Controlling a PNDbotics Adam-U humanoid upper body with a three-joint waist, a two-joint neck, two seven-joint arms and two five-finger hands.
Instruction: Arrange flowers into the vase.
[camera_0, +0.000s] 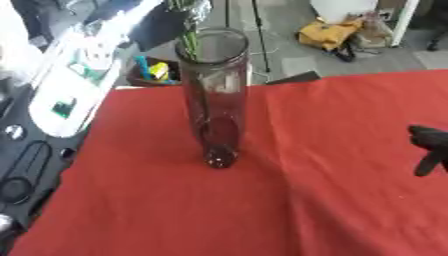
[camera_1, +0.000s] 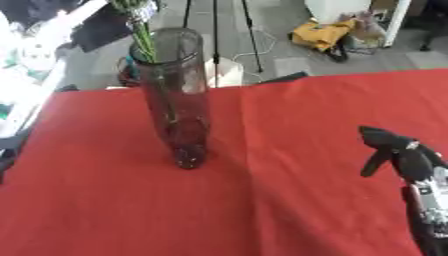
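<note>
Here, a tall clear glass vase (camera_1: 178, 95) standing upright on the red tablecloth (camera_1: 262, 200), toward the far left part of the table, its round base resting on the cloth and its open mouth reaching past the table's far edge in the picture. Inside the vase, green flower stems (camera_1: 144, 45) leaning against the left side of the rim, running down into the glass and rising out of the top toward the upper left; flower heads cut off by the upper edge of the view, so not to be told. Near the table's right edge, the black right hand (camera_1: 398, 150) raised over the cloth, well apart from the vase, fingers relaxed and slightly bent, thumb hanging downward, holding nothing. Behind it, toward the near right corner, a silver and black forearm. The left hand partly in sight at the top of both views, beside the flower stems. Beyond the far edge, a yellow bag (camera_1: 328, 32) on the grey floor and thin black tripod legs (camera_1: 249, 30).
</note>
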